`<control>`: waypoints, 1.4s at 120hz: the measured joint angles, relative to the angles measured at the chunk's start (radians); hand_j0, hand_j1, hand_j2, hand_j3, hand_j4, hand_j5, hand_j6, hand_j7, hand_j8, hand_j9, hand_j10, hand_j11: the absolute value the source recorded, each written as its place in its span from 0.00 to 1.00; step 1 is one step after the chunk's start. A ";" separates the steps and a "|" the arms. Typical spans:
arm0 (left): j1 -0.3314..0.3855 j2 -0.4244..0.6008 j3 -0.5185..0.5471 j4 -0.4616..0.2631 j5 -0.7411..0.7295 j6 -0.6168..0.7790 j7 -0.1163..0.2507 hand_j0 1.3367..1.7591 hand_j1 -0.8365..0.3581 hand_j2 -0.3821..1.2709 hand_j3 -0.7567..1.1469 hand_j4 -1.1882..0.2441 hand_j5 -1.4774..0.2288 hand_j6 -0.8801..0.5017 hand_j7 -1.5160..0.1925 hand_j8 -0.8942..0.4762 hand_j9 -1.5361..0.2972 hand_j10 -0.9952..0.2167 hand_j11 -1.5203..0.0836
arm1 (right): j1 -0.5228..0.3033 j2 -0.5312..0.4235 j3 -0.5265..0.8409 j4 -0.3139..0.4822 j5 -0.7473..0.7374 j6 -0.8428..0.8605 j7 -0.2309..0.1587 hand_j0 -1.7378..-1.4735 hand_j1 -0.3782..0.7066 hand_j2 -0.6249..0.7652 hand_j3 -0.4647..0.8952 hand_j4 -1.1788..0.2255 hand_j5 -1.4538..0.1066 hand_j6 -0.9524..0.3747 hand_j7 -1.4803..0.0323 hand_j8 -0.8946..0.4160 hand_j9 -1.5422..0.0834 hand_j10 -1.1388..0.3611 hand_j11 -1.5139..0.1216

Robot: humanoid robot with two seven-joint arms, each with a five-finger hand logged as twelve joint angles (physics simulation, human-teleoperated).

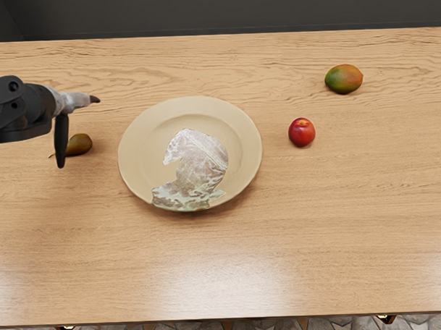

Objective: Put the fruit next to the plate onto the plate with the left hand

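The left hand [62, 112] hangs with its fingers spread, holding nothing, just beside the small pear [80, 144]. The pear lies on the desk [224, 266] just left of the plate [137, 150]. It is probably light, firm, smooth and apt to roll, so grasp across its broad belly.

The wooden table [317, 227] bears a plate [141, 130], a brownish fruit [80, 144], a red fruit [301, 132], a mango [343, 79].

Pale honey wooden table [338, 226] with wavy brown grain, round cream-beige plate [143, 131] with a mottled white-grey patch, small olive-brown fruit [80, 144] left, glossy red round fruit [301, 132] right, green-to-orange oval mango [343, 79] far right, dark grey-and-black left hand [63, 112].
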 joint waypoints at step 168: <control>0.072 -0.198 0.137 0.256 0.027 0.224 -0.041 0.76 0.74 0.26 0.40 0.65 0.67 0.45 0.69 0.46 0.66 0.61 0.74 | -0.001 0.000 0.002 -0.001 -0.001 0.000 0.005 0.30 0.06 0.45 0.34 0.82 0.91 0.70 0.95 0.66 0.93 0.74 0.90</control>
